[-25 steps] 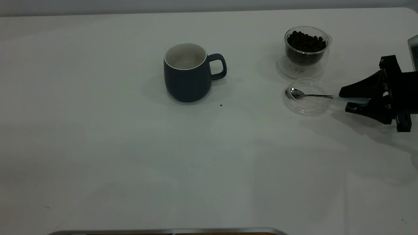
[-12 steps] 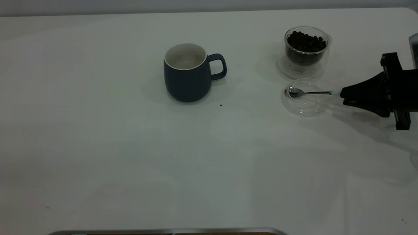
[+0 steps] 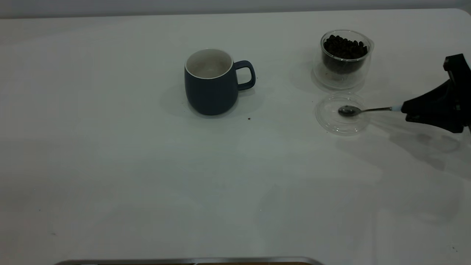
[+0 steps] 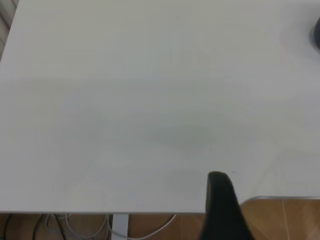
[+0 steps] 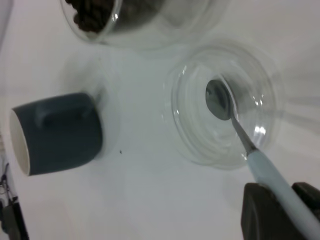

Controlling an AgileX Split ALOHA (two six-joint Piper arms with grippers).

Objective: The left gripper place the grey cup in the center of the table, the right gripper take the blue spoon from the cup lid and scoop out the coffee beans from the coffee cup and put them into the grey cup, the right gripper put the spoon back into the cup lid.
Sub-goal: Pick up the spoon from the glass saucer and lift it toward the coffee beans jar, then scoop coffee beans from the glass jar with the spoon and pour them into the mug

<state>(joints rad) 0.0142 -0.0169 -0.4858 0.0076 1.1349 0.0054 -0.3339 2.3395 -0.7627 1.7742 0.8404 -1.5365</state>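
Near table's (image 3: 147, 176) right edge, our right gripper (image 3: 406, 109) clenches blue spoon's (image 3: 368, 110) handle; stem points left, bowl over cup lid (image 3: 325, 121).

The grey cup (image 3: 210, 82) stands upright near the table (image 3: 147, 176) centre, its handle toward the right. The glass coffee cup (image 3: 344, 59) stands far right, full of dark beans (image 3: 344, 47). Just in front of it lies the clear lid (image 3: 340, 113). The spoon (image 3: 362, 110) has its bowl over the lid, perhaps slightly lifted, with the handle clamped in the right gripper (image 3: 406, 109).
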